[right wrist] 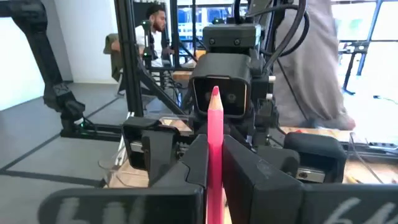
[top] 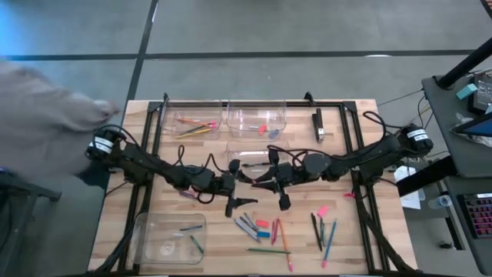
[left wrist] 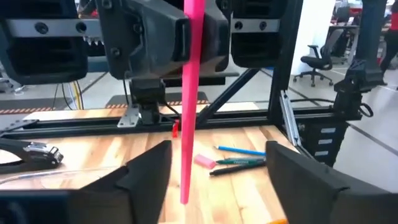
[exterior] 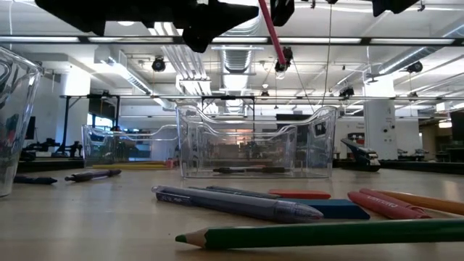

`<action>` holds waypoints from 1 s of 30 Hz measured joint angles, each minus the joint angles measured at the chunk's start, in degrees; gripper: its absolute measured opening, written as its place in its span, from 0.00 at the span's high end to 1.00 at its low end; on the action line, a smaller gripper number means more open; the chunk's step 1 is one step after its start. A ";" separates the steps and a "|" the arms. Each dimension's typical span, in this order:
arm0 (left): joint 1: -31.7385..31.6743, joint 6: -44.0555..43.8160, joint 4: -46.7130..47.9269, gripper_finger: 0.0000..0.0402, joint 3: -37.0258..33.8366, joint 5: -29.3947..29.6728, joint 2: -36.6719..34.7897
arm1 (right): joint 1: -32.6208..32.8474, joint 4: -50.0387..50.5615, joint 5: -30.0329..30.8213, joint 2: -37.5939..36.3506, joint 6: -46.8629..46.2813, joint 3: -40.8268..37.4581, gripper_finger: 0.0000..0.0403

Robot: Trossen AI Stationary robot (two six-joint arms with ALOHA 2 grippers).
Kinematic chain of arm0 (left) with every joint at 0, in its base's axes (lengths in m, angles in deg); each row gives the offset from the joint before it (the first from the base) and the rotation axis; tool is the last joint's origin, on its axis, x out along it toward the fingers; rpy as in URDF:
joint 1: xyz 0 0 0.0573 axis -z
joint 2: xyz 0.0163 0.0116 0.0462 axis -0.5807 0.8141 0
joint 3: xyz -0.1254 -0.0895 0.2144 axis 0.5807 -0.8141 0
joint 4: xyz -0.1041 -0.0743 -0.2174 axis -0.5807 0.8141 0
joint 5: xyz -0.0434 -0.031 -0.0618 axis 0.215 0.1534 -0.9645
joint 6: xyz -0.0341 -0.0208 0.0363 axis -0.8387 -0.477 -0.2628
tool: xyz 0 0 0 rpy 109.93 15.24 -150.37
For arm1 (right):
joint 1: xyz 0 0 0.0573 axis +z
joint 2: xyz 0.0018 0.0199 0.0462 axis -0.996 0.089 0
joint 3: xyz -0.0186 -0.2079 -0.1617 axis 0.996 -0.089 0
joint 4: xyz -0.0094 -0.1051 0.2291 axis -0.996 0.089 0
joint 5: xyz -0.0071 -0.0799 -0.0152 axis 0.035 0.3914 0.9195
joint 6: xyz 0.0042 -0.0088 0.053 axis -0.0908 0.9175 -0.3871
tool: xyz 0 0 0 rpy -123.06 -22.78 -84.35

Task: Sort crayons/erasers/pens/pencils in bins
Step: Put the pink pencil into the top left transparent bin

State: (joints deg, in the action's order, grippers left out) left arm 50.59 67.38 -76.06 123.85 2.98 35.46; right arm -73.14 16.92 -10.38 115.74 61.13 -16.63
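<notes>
A pink pencil (left wrist: 189, 93) stands nearly upright above the middle of the table, with my right gripper (right wrist: 214, 149) shut on it. My left gripper (left wrist: 221, 168) faces it, open, one finger on either side of the pencil's lower half and neither touching it. In the high view the two grippers (top: 240, 191) (top: 270, 181) meet just in front of the centre bin (top: 257, 158). Two more bins (top: 196, 119) (top: 257, 119) stand along the far edge and another (top: 165, 238) at the near left. Loose pens, crayons and pencils (top: 261, 227) lie near the front. My right gripper pinches the pink pencil's upper part (right wrist: 214, 134) between its two fingers, a little below the sharpened tip (right wrist: 214, 93). The fingers point about level and lie across the pencil. The pencil is upright, lifted clear, and its lower end (left wrist: 185, 199) hangs free above the table.
A second cluster of sticks and a pink eraser (top: 323, 223) lies at the near right. A black oblong block (top: 318, 123) rests at the far right. The dark frame rails (top: 254, 102) border the table. A person's grey sleeve (top: 46, 100) shows at the left.
</notes>
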 joint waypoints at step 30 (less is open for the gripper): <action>-0.54 0.51 4.16 0.97 3.52 7.55 -0.10 | -0.11 -13.93 0.89 3.76 2.39 0.04 0.92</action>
State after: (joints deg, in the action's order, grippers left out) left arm 50.05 67.89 -71.90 127.37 10.54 35.36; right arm -73.25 2.98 -9.49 119.50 63.52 -16.59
